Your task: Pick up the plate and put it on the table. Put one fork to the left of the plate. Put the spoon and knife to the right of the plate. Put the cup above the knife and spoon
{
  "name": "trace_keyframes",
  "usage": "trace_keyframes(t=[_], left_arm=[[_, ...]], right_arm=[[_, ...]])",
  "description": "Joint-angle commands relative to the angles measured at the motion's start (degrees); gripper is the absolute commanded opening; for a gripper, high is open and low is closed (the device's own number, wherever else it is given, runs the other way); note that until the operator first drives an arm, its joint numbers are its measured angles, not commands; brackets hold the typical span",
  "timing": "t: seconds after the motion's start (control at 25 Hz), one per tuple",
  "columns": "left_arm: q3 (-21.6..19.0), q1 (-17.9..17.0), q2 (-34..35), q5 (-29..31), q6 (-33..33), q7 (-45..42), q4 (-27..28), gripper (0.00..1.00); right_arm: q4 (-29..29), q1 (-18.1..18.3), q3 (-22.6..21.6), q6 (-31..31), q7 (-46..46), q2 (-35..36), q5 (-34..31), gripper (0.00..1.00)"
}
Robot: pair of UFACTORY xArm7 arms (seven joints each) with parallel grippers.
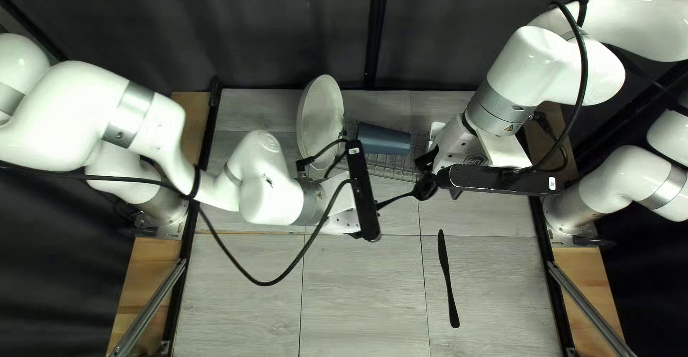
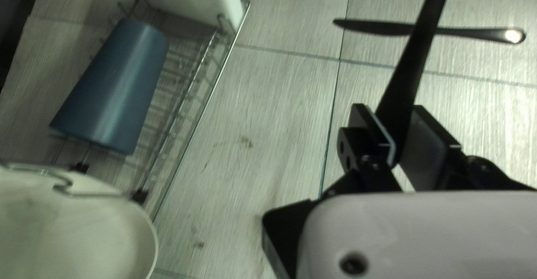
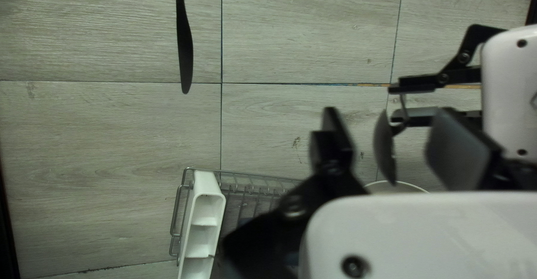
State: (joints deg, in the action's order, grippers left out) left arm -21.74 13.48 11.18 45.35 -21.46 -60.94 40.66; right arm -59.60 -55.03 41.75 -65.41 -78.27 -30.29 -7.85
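Seemingly for handover, the left gripper pinches the spoon, bowl toward two o'clock in the top left view. The right gripper straddles it, wide open, gripping nothing.

One round white plate, one blue tapered cup, one black knife, one black spoon, one wire rack, one white compartment box

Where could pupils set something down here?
The grey plank-patterned table is bare from the slim black knife to both side edges in the top left view. Crowded beyond it: metal wire rack, blue tapered cup, round white plate, left gripper, right gripper.
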Motion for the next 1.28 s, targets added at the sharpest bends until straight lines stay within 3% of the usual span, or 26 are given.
trace_keyframes(t=[0.04, 0.2, 0.4, 0.56, 0.64, 0.88, 1.28], left_arm=[[1.1, -5.4, 9.0, -8.4, -7.0, 3.2, -6.6, 0.0], [2.1, -12.2, 19.0, -18.0, -20.8, 6.3, -9.5, 0.0], [2.8, -16.2, 25.7, -24.5, -33.8, 8.8, -8.7, 0.0], [3.6, -17.5, 28.1, -26.1, -37.0, 10.5, -8.6, 0.0], [3.6, -17.5, 28.1, -26.1, -37.0, 10.5, -8.6, 0.0], [3.6, -17.5, 28.1, -26.1, -37.0, 10.5, -8.6, 0.0], [3.6, -17.5, 28.1, -26.1, -37.0, 10.5, -8.6, 0.0]], right_arm=[[0.0, 0.0, 0.0, 0.0, 0.0, 0.0, 0.0, 1.0], [0.0, 0.0, 0.0, 0.0, 0.0, 0.0, 0.0, 1.0], [0.0, 0.0, 0.0, 0.0, 0.0, 0.0, 0.0, 1.0], [0.0, 0.0, 0.0, 0.0, 0.0, 0.0, 0.0, 1.0], [0.2, 1.9, -1.4, -0.9, 2.8, -0.7, -1.1, 1.0], [8.3, 16.3, -11.8, -7.5, 25.7, -9.4, -5.1, 1.0], [10.6, 31.9, -24.7, -23.7, 64.3, -13.3, -4.5, 1.0]])
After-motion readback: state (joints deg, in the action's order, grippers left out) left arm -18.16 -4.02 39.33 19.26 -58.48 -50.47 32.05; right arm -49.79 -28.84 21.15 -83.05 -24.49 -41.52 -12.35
